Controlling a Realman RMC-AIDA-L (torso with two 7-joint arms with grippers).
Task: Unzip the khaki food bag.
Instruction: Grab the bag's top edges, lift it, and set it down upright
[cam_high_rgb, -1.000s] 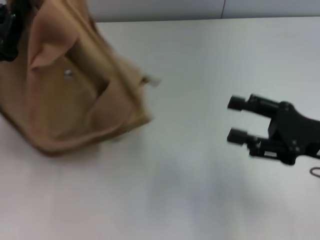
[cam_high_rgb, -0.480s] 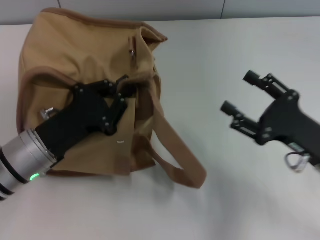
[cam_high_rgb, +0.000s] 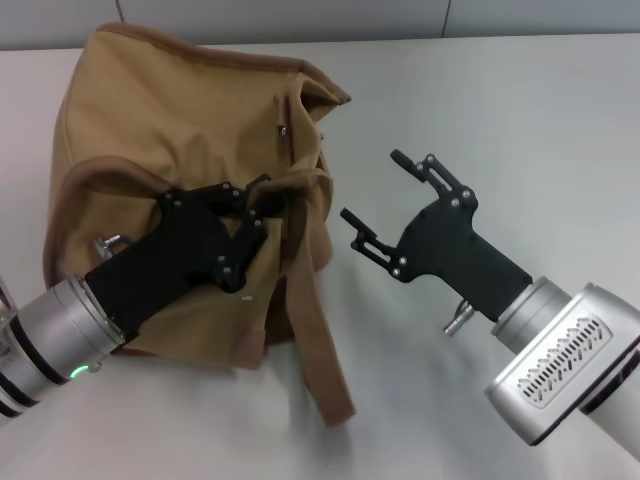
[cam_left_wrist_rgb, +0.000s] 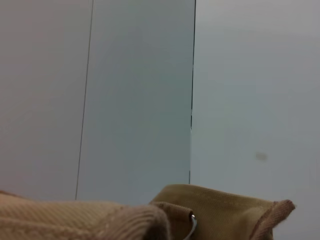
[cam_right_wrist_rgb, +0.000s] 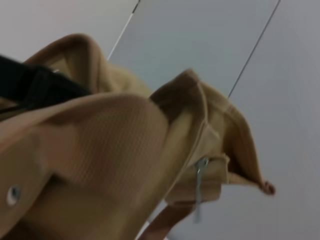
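Tan canvas bag (cam_high_rgb: 190, 120) slumped on its side on the white table (cam_high_rgb: 560, 110), far left part of the head view. Left gripper (cam_high_rgb: 262, 205) lying across the bag's front, fingers clamped together on a strap (cam_high_rgb: 300, 215) right by the top edge. Other strap end (cam_high_rgb: 325, 370) trailing down onto the table toward the robot. Small metal zipper pull (cam_high_rgb: 283, 130) hanging near the bag's upper right corner, also visible in the right wrist view (cam_right_wrist_rgb: 199, 181). Right gripper (cam_high_rgb: 378, 197) hovering just right of the bag, fingers spread apart, touching nothing, pointed at the strap side.
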